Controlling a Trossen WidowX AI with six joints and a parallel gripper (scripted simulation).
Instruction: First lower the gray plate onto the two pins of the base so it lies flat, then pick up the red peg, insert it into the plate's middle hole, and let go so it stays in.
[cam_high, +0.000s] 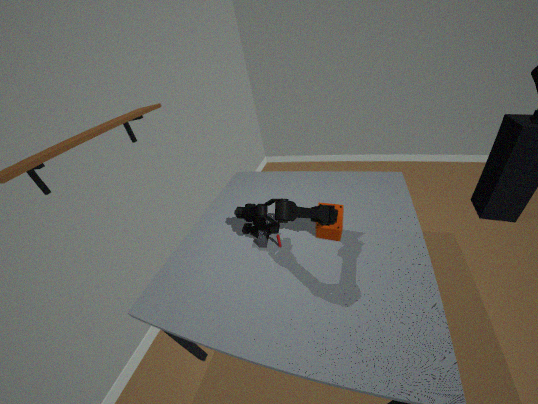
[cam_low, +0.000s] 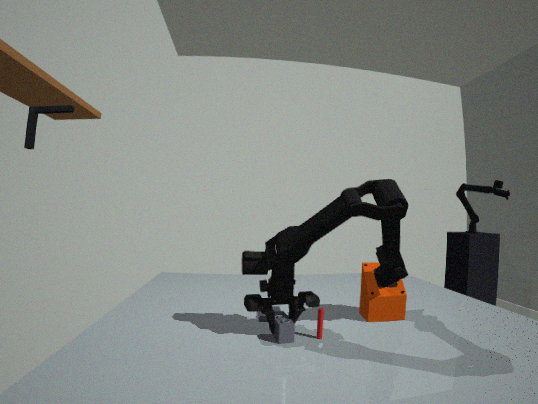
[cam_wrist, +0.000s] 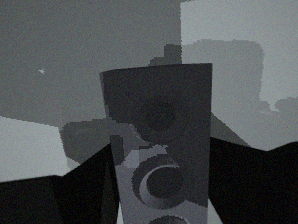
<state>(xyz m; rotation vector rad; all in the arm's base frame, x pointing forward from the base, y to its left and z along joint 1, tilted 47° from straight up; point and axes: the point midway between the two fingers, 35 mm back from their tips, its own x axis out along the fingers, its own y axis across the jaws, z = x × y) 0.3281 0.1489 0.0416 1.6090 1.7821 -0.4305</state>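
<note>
The gray plate is a thick block whose three round holes show in the wrist view, the lowest cut off by the frame's edge. It also shows in the top view. My gripper points down and is shut on the plate, with one dark finger against each long side. The plate is at or very near the table. The red peg stands upright just right of the plate. A gray piece, likely the base, shows partly behind my left finger; its pins cannot be seen.
The orange mount of my arm stands on the table to the right. A dark pedestal stands off the table at the right. A wooden rail is on the left wall.
</note>
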